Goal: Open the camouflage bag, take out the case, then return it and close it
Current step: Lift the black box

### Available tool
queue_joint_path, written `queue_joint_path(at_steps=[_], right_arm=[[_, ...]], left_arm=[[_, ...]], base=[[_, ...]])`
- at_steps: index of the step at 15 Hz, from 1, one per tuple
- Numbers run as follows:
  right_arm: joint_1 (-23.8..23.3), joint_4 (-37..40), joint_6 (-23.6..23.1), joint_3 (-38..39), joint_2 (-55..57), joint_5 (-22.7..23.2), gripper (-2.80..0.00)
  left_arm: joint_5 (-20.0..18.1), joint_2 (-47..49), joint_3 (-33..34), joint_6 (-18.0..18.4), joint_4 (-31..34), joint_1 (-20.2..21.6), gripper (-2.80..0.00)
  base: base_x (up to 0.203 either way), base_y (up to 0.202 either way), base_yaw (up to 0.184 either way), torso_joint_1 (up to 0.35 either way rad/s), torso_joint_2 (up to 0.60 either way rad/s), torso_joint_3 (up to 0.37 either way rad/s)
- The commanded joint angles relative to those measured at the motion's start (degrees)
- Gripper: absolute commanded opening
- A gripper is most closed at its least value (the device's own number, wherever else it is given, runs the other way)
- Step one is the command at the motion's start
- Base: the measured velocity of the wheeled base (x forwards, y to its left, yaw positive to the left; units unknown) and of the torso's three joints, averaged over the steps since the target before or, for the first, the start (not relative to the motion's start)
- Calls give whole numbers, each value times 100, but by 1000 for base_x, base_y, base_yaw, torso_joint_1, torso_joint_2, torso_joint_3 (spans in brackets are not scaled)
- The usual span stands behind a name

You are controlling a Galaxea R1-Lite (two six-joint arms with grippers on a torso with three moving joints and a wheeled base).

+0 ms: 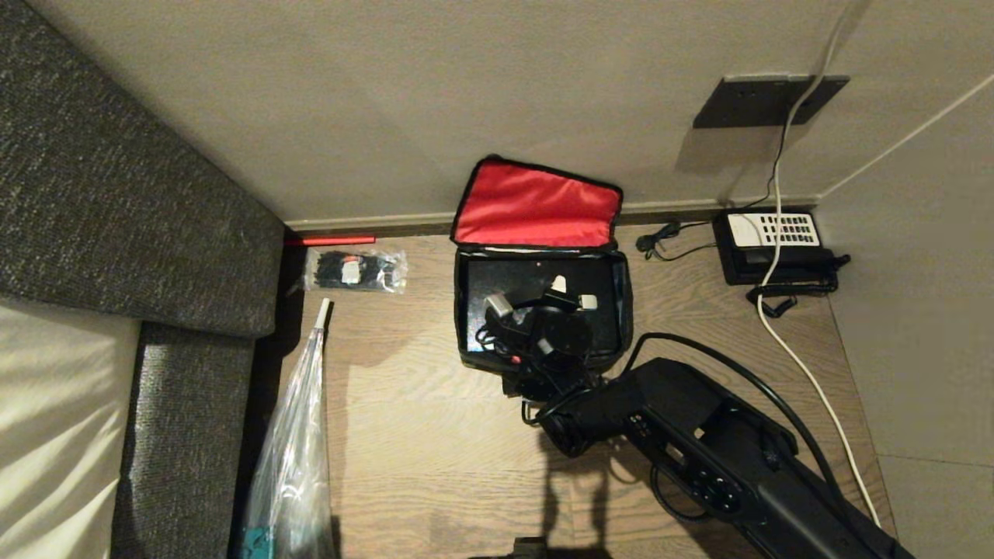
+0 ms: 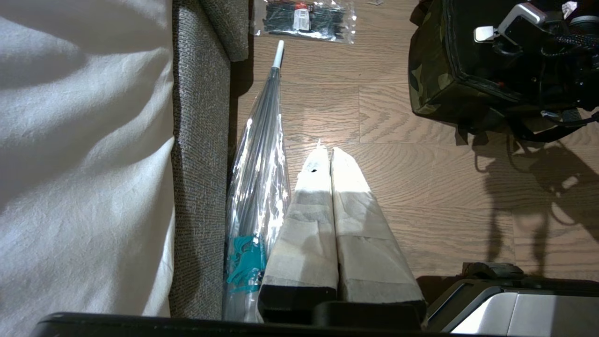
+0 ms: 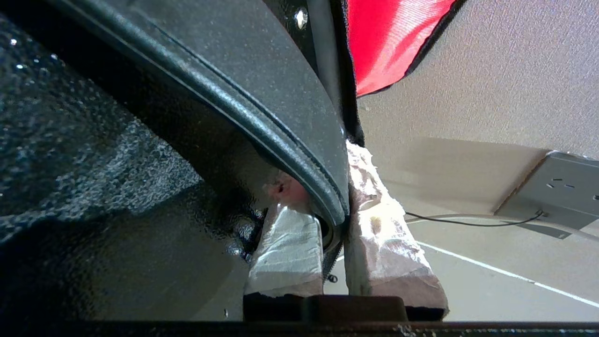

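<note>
The boxy camouflage fabric bag (image 1: 541, 307) stands open on the wooden floor (image 1: 419, 419) against the wall, red-lined lid (image 1: 536, 206) raised toward twelve o'clock, with the black textured hard case (image 1: 512, 281) inside. The right gripper (image 3: 333, 220), entering from five o'clock, pinches the case's handle (image 3: 262, 117). The left gripper (image 2: 330, 154) hangs closed at the bag's eight o'clock.

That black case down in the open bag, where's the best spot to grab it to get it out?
By its top handle, from straight above. The walls of the camouflage bag cover the sides of the case, and with the lid flipped back only the top is exposed. The right gripper pinches that handle.
</note>
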Motion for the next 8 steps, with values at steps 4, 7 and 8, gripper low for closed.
queue_joint_path(at_steps=[4,7,8], right_arm=[[145,-197,-20,42,-225,-71,-280],[324,-201,13,90,-589,-311,-280],[427,-198,-38,85,-708,-539,-280]], left_arm=[[0,-20,1,-2,0,2,-280],[0,-20,1,-2,0,2,-280],[0,-20,1,-2,0,2,-280]], base=[[0,0,0,0,0,0],[0,0,0,0,0,0],[0,0,0,0,0,0]])
